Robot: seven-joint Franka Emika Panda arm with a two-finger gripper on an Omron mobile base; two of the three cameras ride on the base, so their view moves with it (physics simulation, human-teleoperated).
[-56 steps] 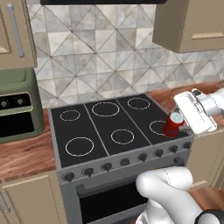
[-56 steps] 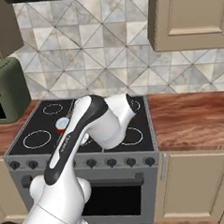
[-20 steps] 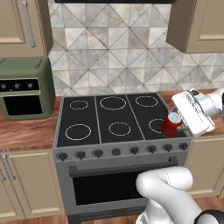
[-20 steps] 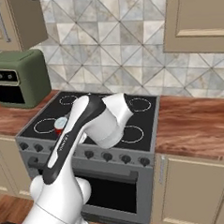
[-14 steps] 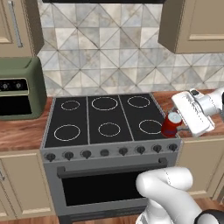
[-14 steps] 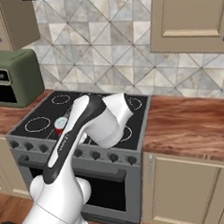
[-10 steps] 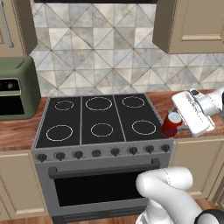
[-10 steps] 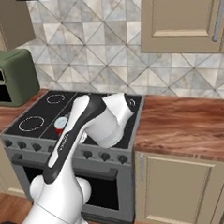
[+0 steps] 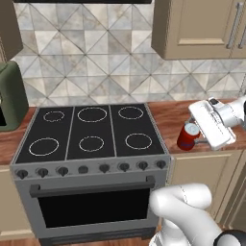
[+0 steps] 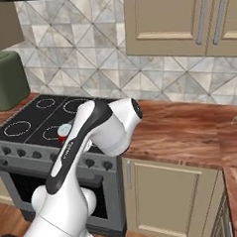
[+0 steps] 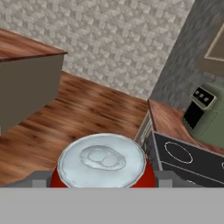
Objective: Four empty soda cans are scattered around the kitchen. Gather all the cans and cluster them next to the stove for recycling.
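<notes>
On the far left there's a green appliance (image 9: 10, 96) parked on the worktop, and next to it the stove (image 9: 91, 139) — black glass top, six white rings, a row of knobs, bar handle below. Moving right, here's the action: a red soda can (image 9: 188, 136) sits upright in the end effector (image 9: 194, 139), held in the air in front of the stove and worktop, not yet over the wood. From the hand view the can's silver top (image 11: 101, 161) sits square between the two fingers, one on either side, so the end effector is pinching the can, not spread free. The can's base isn't touching the wood yet.

The job here looks like a placement. My read: keep holding the can up while I drive on to the right, lower it only once it's over the worktop, keep it vertical, and let go only once the base is flat on the wood. Stay close beside the stove but off the glass, and leave room alongside, because more cans need to cluster there. Open the fingers wide enough to clear both sides, then lift straight up so nothing clips the rim and tips it.

The count: one can in sight, this red one. One stove, six burners. One green appliance. In the right base view, wall cupboards (image 10: 181, 20) run above the worktop.
</notes>
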